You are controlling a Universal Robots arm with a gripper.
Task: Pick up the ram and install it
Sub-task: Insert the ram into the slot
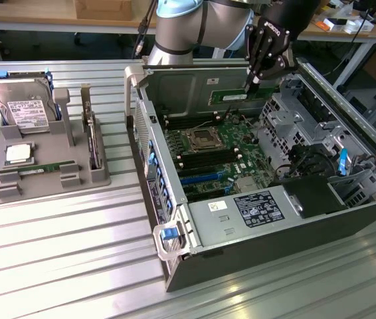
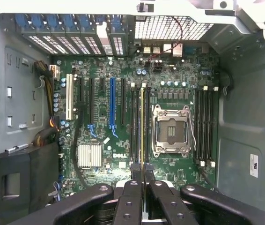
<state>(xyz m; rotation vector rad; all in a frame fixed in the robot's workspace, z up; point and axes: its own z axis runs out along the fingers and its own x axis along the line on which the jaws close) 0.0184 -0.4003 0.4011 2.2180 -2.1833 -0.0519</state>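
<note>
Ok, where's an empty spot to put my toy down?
The ribbed metal table is bare on the camera's side of the grey plastic parts tray and open black computer case. Between them only a narrow strip. Inside the case it's crowded.

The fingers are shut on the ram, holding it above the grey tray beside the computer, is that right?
No: the fingers are shut on the ram, but above the open computer case, not the grey tray; the exterior view shows it.
</note>
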